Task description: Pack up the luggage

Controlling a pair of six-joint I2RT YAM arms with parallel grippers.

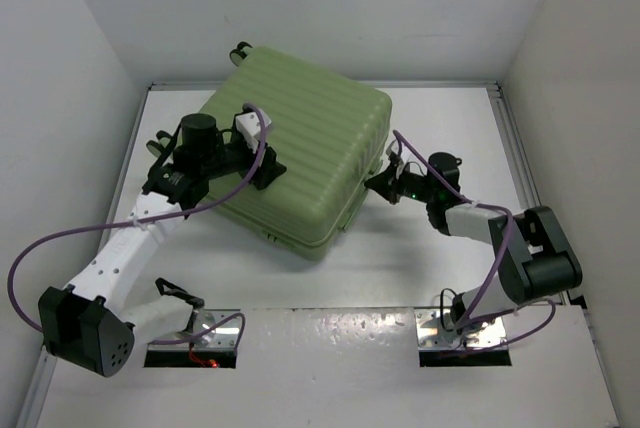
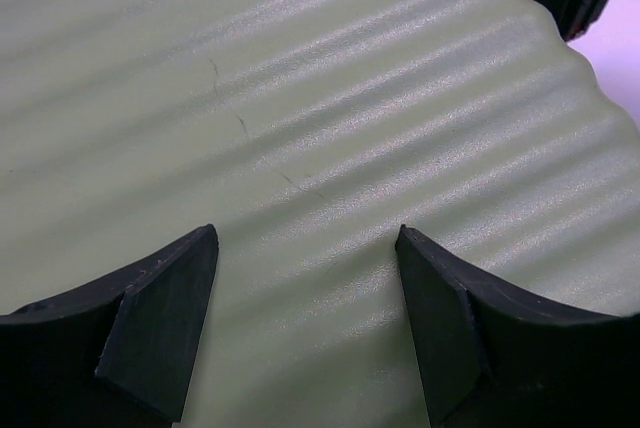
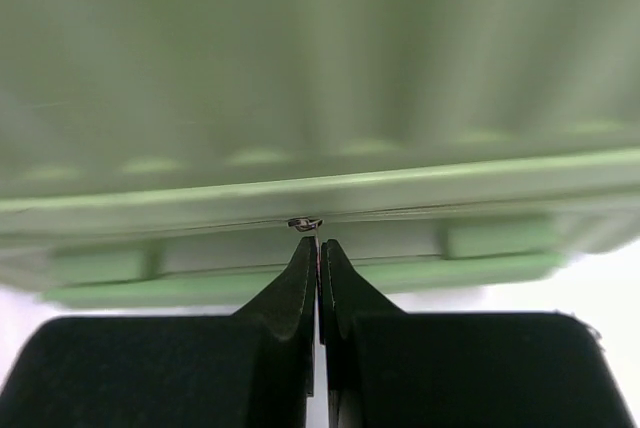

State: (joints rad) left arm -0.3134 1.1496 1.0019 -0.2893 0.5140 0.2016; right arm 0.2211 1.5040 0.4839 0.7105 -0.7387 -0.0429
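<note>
The luggage (image 1: 300, 148) is a large light-green ribbed suitcase lying flat and closed on the white table, with its black wheels (image 1: 240, 50) toward the back. My left gripper (image 1: 262, 170) hovers low over the left part of the lid. In the left wrist view it (image 2: 305, 238) stands open, with only the ribbed shell (image 2: 300, 98) between its fingers. My right gripper (image 1: 372, 183) is at the suitcase's right side seam. The right wrist view shows it (image 3: 318, 243) shut on the thin metal zipper pull (image 3: 305, 222) at the seam of the luggage (image 3: 300, 68).
White walls close in the table on the left, back and right. A raised table rim (image 1: 500, 108) runs along the right side. The arm bases sit on metal plates (image 1: 215, 326) at the near edge. Purple cables loop off both arms.
</note>
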